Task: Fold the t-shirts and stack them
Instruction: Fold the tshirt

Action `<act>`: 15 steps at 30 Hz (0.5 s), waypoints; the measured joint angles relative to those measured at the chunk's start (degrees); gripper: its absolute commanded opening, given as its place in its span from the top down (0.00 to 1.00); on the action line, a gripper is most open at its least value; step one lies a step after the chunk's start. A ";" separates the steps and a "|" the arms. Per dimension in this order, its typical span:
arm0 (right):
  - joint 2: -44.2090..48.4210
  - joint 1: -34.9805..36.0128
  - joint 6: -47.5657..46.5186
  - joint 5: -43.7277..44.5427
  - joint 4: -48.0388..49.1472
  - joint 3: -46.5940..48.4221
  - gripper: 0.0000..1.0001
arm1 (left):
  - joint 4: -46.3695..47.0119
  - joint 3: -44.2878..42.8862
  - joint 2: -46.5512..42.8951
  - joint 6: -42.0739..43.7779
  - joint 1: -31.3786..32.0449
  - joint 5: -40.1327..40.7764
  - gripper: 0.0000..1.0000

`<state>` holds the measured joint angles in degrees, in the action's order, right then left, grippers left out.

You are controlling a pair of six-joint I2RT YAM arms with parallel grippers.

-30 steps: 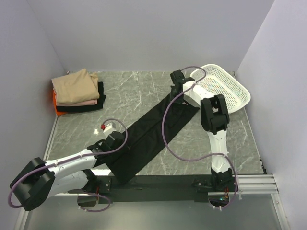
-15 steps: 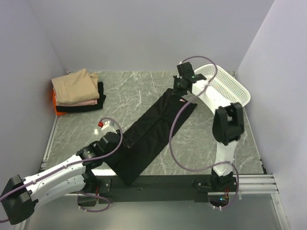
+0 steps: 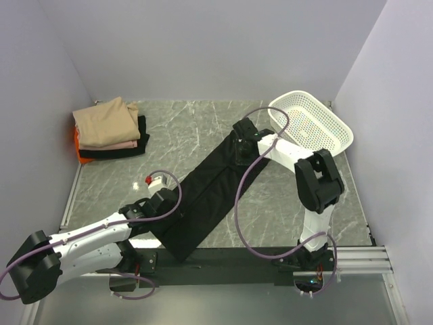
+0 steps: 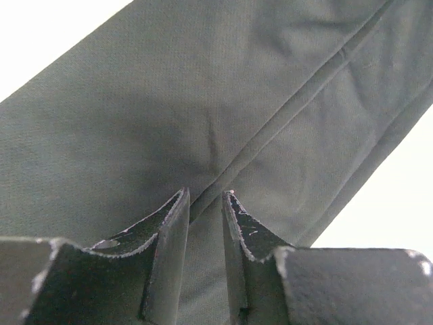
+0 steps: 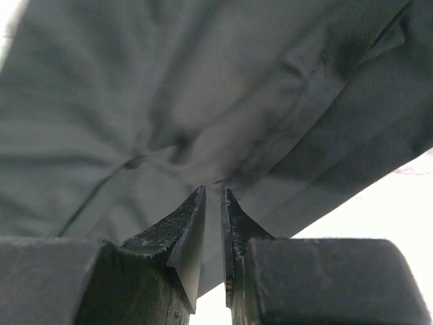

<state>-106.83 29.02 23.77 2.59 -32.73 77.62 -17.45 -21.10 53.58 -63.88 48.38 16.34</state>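
One black t-shirt (image 3: 203,196) lies folded into a long narrow strip, running diagonally from the near left to the far right of the marble table. My left gripper (image 3: 168,205) is low over its near-left edge. In the left wrist view its jaws (image 4: 205,194) stand slightly apart over flat cloth (image 4: 203,101) with a fold seam. My right gripper (image 3: 242,140) is over the strip's far end. Its jaws (image 5: 214,189) are narrowly open above rumpled black cloth (image 5: 169,88). More folded t-shirts (image 3: 108,128), tan on pale pink, black and orange, are stacked at the far left.
A white perforated basket (image 3: 338,132) stands tilted at the far right corner. Grey walls close in the table on three sides. Purple cables loop from both arms over the table. A dark rail runs along the near edge.
The right gripper has opened only slightly and has come back a little toward the near side over the strip. The left gripper stays at the near-left edge.
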 measured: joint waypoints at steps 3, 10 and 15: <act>-3.45 -0.31 0.70 0.87 -0.24 -0.07 0.78 | 1.22 1.05 0.15 -0.15 0.09 -1.53 0.68; -8.81 -0.74 1.05 2.14 -0.98 4.26 0.78 | 2.54 2.60 0.79 -1.03 1.77 -3.19 0.68; -12.22 -1.20 1.01 2.25 -2.45 9.38 0.78 | 5.49 3.63 1.25 -2.03 2.91 -5.27 0.68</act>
<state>-119.04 27.81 24.77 4.84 -35.18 87.00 -11.97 -17.47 54.83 -65.91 51.29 11.07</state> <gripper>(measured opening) 0.223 0.321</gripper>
